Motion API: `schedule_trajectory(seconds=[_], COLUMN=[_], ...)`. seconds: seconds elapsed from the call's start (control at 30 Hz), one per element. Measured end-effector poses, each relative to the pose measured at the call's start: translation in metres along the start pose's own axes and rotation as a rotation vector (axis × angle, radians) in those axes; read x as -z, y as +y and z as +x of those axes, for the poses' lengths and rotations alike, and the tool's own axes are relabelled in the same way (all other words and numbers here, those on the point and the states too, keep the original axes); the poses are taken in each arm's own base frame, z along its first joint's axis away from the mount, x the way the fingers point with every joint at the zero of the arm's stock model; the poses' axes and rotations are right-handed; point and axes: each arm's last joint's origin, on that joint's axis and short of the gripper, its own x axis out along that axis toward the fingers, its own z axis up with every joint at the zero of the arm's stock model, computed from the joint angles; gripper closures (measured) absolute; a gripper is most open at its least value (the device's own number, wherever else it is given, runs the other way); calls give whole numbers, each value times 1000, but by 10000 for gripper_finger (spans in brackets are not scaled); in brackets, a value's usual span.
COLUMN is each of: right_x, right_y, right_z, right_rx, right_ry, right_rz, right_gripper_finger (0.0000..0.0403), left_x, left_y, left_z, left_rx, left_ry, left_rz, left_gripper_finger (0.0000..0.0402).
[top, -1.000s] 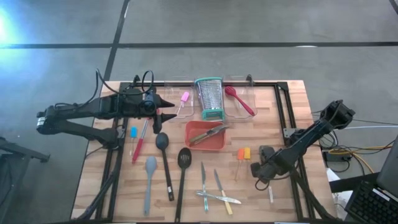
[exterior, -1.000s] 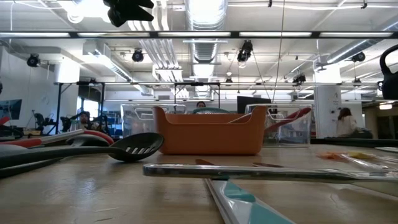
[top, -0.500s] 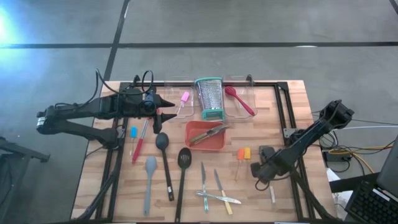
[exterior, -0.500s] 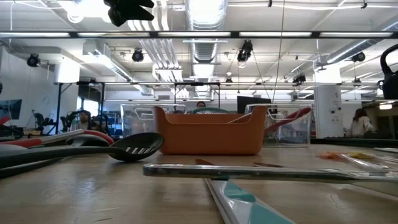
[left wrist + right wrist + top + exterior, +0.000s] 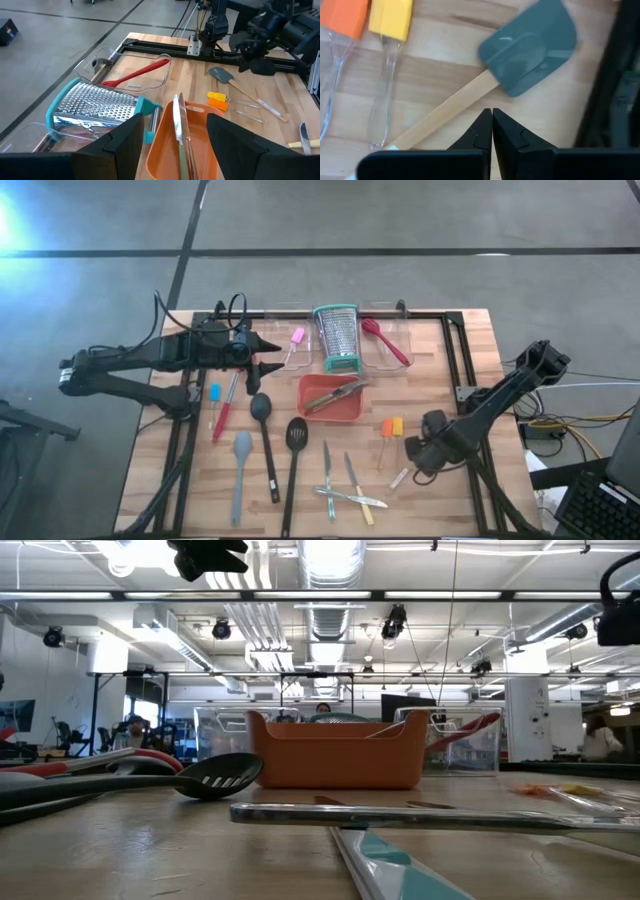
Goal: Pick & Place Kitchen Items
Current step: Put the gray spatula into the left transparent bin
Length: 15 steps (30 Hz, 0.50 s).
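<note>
A grey spatula (image 5: 530,47) with a wooden handle (image 5: 440,112) lies flat on the table at the right; its handle end shows in the high view (image 5: 399,477). My right gripper (image 5: 492,117) is shut, its tips just beside that handle. It stands over the spatula's head in the high view (image 5: 428,448). My left gripper (image 5: 268,352) is open and empty at the far left, near the clear bins. Black spoon (image 5: 262,418), slotted turner (image 5: 294,442), grey spoon (image 5: 240,455) and small knives (image 5: 340,480) lie on the table. My right gripper's shut fingertips (image 5: 485,117) stand next to the spatula's wooden handle (image 5: 470,97), close to the head. I cannot tell whether they touch it. The spatula lies flat on the table.
The orange tray (image 5: 352,412) at mid-table holds a few utensils. The steel grater (image 5: 337,338) stands between two clear bins, one with a pink tool (image 5: 296,338), one with a red spoon (image 5: 385,340). Orange- and yellow-headed tools (image 5: 390,427) lie left of the spatula.
The grey spatula has turned about on the table: its handle end has swung toward the table's left edge while its head stayed roughly in place. My right arm has shifted over it, rising in the low view.
</note>
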Motion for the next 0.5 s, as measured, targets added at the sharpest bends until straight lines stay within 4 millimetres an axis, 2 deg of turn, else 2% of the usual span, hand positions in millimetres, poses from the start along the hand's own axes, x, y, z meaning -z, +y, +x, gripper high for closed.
schedule_trajectory(seconds=[0.27, 0.5], right_x=[2, 3], right_y=[3, 10], right_z=[-11, -12], right_rx=[-5, -69], right_ry=[33, 54], right_rz=[70, 91], right_gripper_finger=[388, 335], left_x=[0, 0], left_y=[0, 0], left_z=[0, 0], left_rx=[0, 0], left_ry=[0, 0], left_rz=[-4, -9], left_gripper_finger=[179, 179])
